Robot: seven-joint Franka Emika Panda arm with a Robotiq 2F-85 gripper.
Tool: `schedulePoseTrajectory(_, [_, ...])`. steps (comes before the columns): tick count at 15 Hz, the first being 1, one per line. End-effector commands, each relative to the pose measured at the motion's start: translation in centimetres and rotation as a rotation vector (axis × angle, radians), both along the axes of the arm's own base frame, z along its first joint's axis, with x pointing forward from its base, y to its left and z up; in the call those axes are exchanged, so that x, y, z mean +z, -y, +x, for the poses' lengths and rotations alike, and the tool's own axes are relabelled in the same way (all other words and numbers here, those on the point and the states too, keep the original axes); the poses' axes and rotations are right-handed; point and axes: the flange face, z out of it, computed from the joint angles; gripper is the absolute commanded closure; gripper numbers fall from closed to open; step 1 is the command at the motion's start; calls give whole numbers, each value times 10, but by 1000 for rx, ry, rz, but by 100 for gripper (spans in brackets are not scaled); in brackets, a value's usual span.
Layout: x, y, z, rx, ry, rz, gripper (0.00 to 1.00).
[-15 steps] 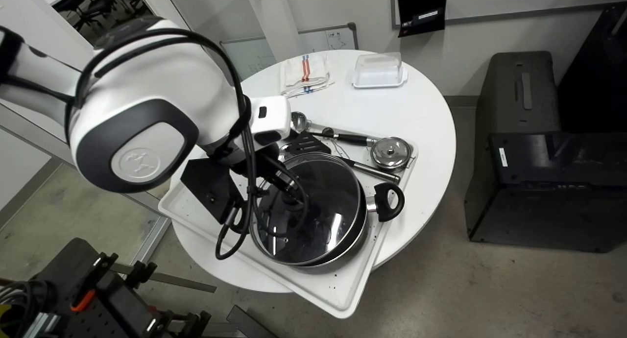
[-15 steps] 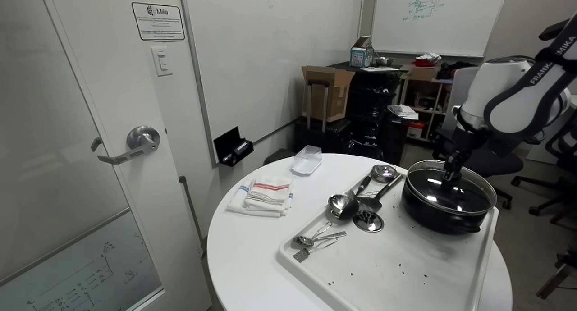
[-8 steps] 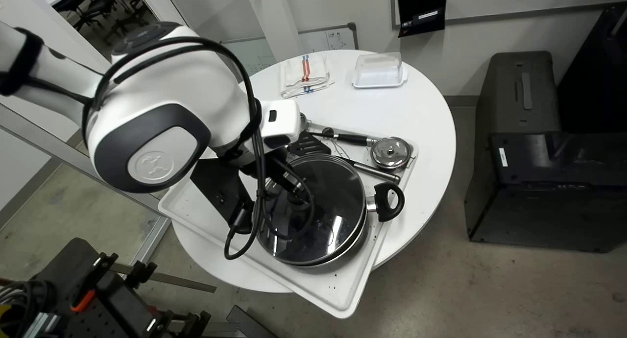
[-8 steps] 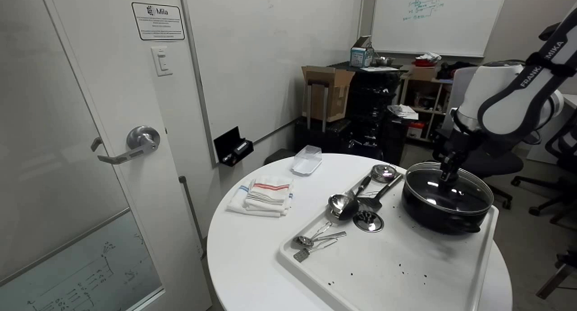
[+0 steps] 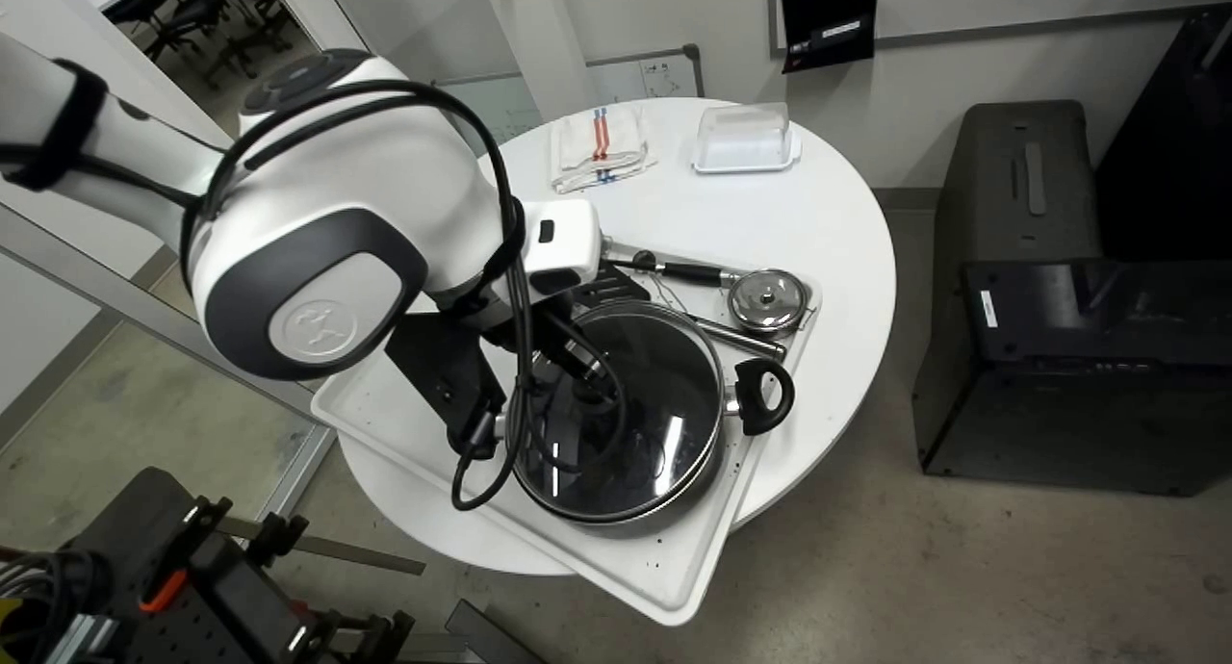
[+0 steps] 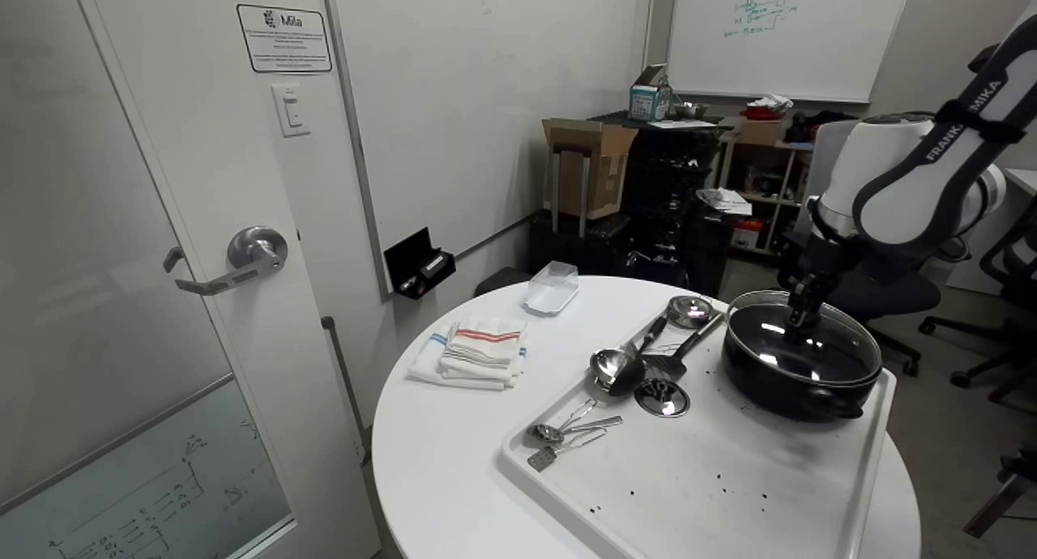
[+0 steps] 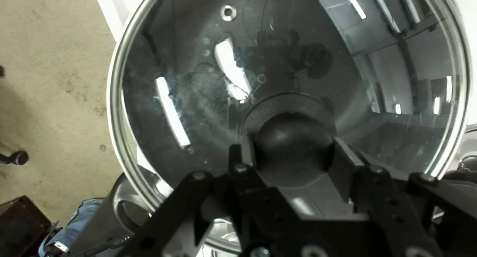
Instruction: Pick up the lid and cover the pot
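Observation:
The round clear glass lid (image 6: 847,348) with its metal rim is over the wide black pot (image 6: 761,385). In both exterior views the lid (image 5: 645,404) lies nearly level and close to lined up with the pot's rim. A thin crescent shows between the two rims in an exterior view; whether they touch all round I cannot tell. The pot's black loop handle (image 5: 765,396) sticks out at one side. My gripper (image 7: 293,152) is shut on the lid's dark round knob (image 7: 292,137), with one pad (image 7: 344,164) on each side. The lid covers the pot's inside.
The pot stands on a white tray (image 6: 871,486) near its edge. A ladle (image 6: 609,366), a spatula (image 6: 689,344), a small round lid (image 6: 662,398) and a small metal pot (image 6: 690,310) lie on it too. Folded towels (image 6: 478,348) and a clear box (image 6: 552,288) are behind.
The arm has carried the lid a little across the pot, rightward in an exterior view, and slightly lower. The lid's rim now lines up more closely with the pot's rim. The grip is unchanged.

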Motion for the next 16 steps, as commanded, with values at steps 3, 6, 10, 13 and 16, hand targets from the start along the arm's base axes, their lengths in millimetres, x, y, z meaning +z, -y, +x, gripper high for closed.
schedulePoseTrajectory(3, [3, -2, 1, -13, 24, 5, 75])
schedulePoseTrajectory(6, [3, -5, -1, -15, 15, 15, 75])
schedulePoseTrajectory(10, [1, -9, -3, -11, 9, 21, 75])
schedulePoseTrajectory(13, [-1, -10, -4, -10, 4, 22, 75])
schedulePoseTrajectory(16, [-1, -9, -4, -10, 1, 23, 25])
